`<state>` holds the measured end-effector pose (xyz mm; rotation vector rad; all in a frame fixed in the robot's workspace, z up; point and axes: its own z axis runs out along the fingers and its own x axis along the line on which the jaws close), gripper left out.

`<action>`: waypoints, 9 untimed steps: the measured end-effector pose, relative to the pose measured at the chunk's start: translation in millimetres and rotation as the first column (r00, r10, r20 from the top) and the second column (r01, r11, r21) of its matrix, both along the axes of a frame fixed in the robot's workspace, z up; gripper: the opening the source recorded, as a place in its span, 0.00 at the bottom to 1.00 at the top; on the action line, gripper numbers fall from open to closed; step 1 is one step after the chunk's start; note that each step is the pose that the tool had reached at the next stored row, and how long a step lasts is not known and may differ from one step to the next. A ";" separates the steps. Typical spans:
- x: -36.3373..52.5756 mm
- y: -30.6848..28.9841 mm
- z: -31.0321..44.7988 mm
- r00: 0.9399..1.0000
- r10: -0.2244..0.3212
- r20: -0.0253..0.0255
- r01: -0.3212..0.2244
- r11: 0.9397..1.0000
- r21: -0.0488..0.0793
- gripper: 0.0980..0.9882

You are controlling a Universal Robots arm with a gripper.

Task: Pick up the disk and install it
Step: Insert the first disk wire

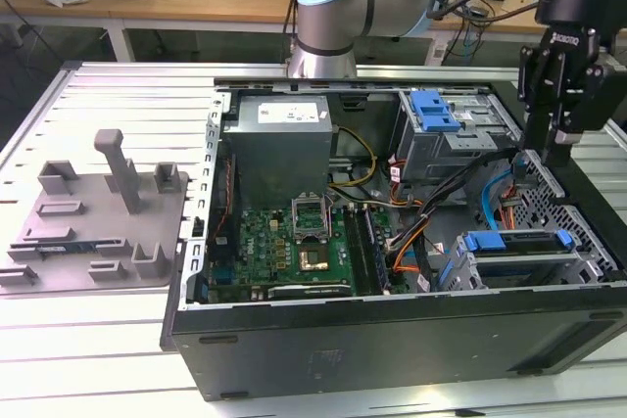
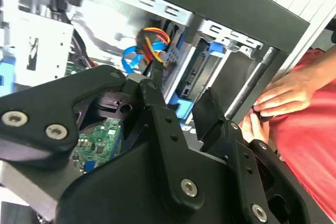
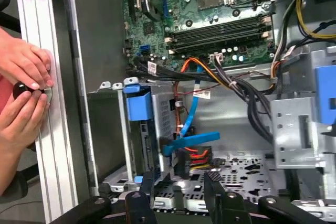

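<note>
- A computer case [image 1: 392, 340] is laid open on its side on a slatted metal tabletop [image 1: 118, 95].
- The disk [image 1: 514, 241] is seen inside the metal drive cage [image 1: 460, 271], in the corner of the case at the exterior view's right. Its bright blue carrier frame is turned up towards the open side.
- The black gripper [image 1: 551, 156] is held over the same end of the case, near the cage and a little beyond it. It is apart from the disk, and no contact with the disk is seen.
- In both wrist views the two fingers [image 3: 215, 182] of the gripper are spread apart, and nothing is held between them.
- A blue cable [image 3: 189, 114] is hung across the space beside the cage, together with a bundle of orange, red and black wires [image 3: 197, 66].
- The green motherboard [image 1: 294, 242] is fixed to the floor of the case, and the grey power supply [image 1: 279, 139] is mounted behind it.
- A person's hands [image 3: 23, 64] are rested on the edge of the tabletop, just outside the wall of the case, with a small black round object [image 3: 21, 88] between them.
- A grey fixture plate [image 1: 98, 232] is placed on the tabletop at the exterior view's left, well apart from the gripper.
</note>
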<state>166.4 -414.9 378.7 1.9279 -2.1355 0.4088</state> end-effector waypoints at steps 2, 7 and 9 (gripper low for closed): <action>0.0 3.4 -1.7 1.000 -0.002 0.000 0.002 1.000 -0.024 0.45; 0.0 6.4 -6.7 1.000 -0.018 0.000 0.018 0.998 -0.059 0.45; 0.1 11.6 -9.4 1.000 -0.019 -0.002 0.019 0.996 -0.086 0.45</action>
